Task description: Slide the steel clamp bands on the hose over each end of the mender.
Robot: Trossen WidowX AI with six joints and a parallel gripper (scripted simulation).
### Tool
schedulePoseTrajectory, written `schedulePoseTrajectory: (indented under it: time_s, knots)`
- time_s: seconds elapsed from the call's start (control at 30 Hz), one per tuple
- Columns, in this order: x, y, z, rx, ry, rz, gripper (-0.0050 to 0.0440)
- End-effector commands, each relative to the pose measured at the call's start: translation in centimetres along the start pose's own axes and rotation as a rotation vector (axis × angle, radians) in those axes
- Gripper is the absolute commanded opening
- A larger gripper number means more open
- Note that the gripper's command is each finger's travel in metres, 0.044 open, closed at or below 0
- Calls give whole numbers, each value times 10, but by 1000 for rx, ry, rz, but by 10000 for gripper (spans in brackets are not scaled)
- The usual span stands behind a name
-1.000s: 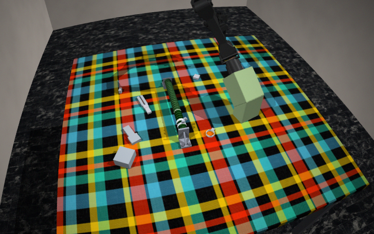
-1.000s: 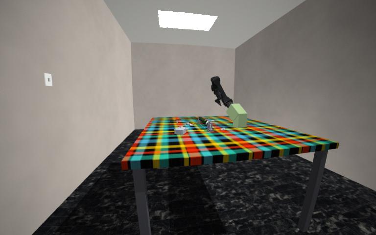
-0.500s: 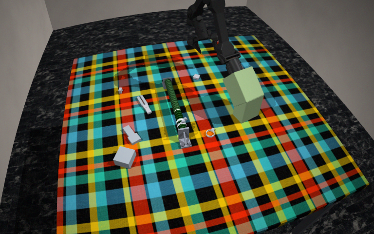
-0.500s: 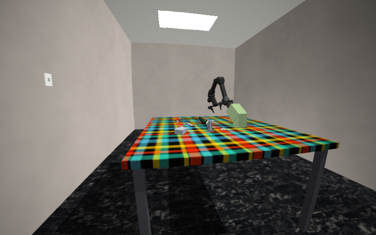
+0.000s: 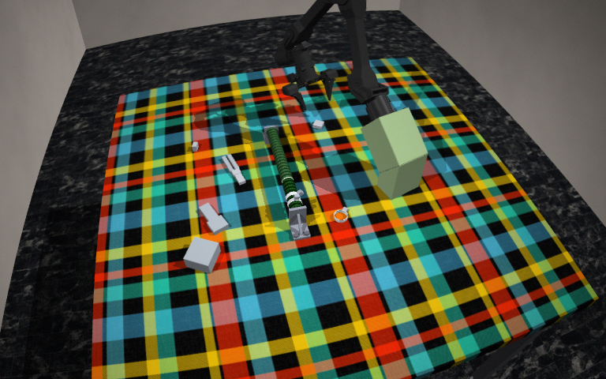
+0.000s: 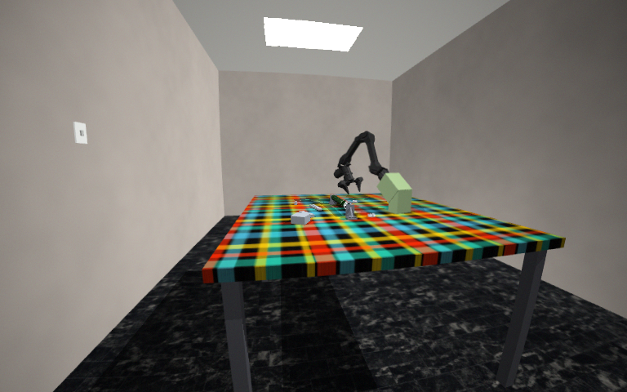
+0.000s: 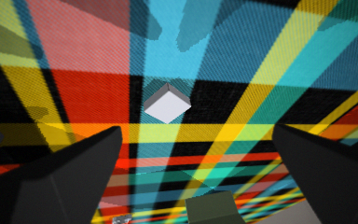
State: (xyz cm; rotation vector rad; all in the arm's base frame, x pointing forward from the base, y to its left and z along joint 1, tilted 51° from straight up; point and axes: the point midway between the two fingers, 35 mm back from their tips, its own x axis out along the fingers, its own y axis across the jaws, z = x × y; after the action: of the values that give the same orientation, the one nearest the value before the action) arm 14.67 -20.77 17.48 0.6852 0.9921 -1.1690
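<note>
A green ribbed hose [image 5: 283, 166] lies on the plaid table between a grey bracket at its far end [image 5: 271, 133] and a grey clamp stand at its near end [image 5: 298, 221]. Two steel clamp bands [image 5: 293, 197] sit close together on the hose near the stand. The mender inside is hidden. My gripper [image 5: 315, 95] hangs open and empty above the table, beyond the hose's far end and apart from it. The wrist view shows my open fingers over the cloth with a small white cube [image 7: 166, 104] below them. In the exterior view the gripper [image 6: 349, 184] is small and far.
A tall pale green box [image 5: 395, 150] stands right of the hose by the arm's base. A small white cube [image 5: 318, 123] lies near the gripper. A loose ring [image 5: 341, 211] lies right of the stand. Grey blocks [image 5: 202, 254], [image 5: 212, 217], a grey bar [image 5: 233, 168] and a small cube [image 5: 195, 145] lie left.
</note>
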Motion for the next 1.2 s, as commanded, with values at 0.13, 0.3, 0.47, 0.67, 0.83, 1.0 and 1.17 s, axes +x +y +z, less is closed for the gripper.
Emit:
schedulePoseTrajectory:
  time_s: [0.13, 0.3, 0.47, 0.67, 0.83, 1.0, 1.17]
  knots:
    - [17, 56, -31, -511, 41, -8, 440]
    - [21, 84, -52, -799, 42, -19, 440]
    - [23, 98, -66, -1064, 41, -32, 440]
    - [24, 130, -105, -1391, 15, -59, 440]
    - [24, 148, -132, -1680, -12, -99, 440]
    - [23, 158, -147, -1847, -35, -134, 440]
    - [18, 181, -183, -2195, -100, -248, 440]
